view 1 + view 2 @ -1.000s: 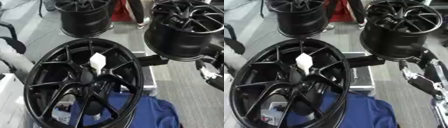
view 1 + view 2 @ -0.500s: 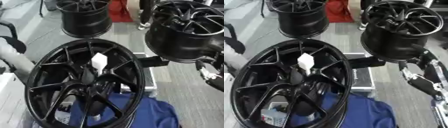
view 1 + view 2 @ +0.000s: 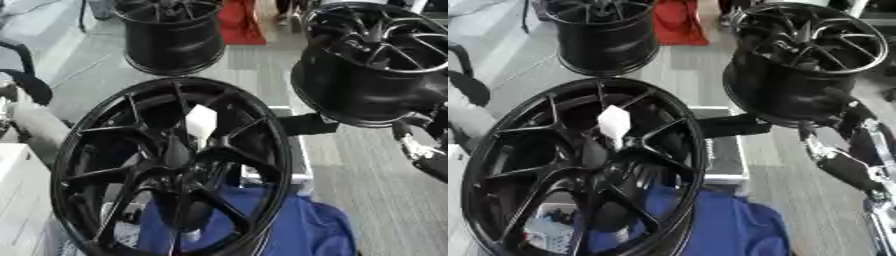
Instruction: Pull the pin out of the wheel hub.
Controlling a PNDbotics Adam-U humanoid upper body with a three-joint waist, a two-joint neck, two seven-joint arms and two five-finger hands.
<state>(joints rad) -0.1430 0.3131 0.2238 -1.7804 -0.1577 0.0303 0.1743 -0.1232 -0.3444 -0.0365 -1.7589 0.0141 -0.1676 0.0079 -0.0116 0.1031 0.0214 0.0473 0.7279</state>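
A large black wheel hub (image 3: 179, 155) stands tilted in the front middle, its spoked face toward me. A white pin (image 3: 200, 122) sticks up out of its centre, a little above the hub's dark core. My right hand (image 3: 842, 167), black with silver parts, hangs at the right edge, well apart from the pin and beside another wheel. How its fingers stand is not clear. Nothing touches the pin. My left hand does not show.
Two more black wheels stand behind, one at the back (image 3: 171, 35) and one on its side at the right (image 3: 376, 65). A blue cloth (image 3: 306, 230) lies under the front wheel, with a black case (image 3: 724, 155) behind it. A grey padded shape (image 3: 35, 127) sits at the left.
The whole picture has shifted a little, so the camera moved. The pin stays in the hub and my right arm holds about the same place.
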